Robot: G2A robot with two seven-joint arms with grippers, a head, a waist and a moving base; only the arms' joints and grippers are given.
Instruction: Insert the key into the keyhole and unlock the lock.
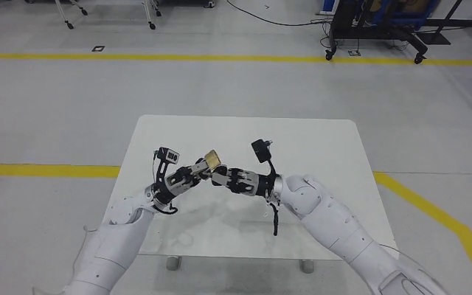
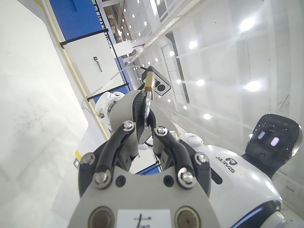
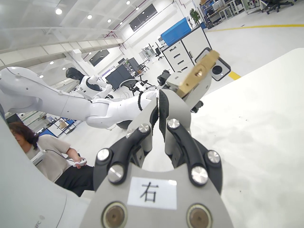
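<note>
We are aligning: left gripper [image 2: 145, 106] holds the lock [image 2: 149, 83] in its jaws, right gripper [image 3: 160, 98] beside it, jaws pressed together. Next, we judge, fine aim at the keyhole [image 3: 197, 73].

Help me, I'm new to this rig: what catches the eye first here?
A brass lock is held up over the white table, clamped in the left gripper. The right gripper, shut, points at the lock from close by, so the two arms meet tip to tip.
</note>
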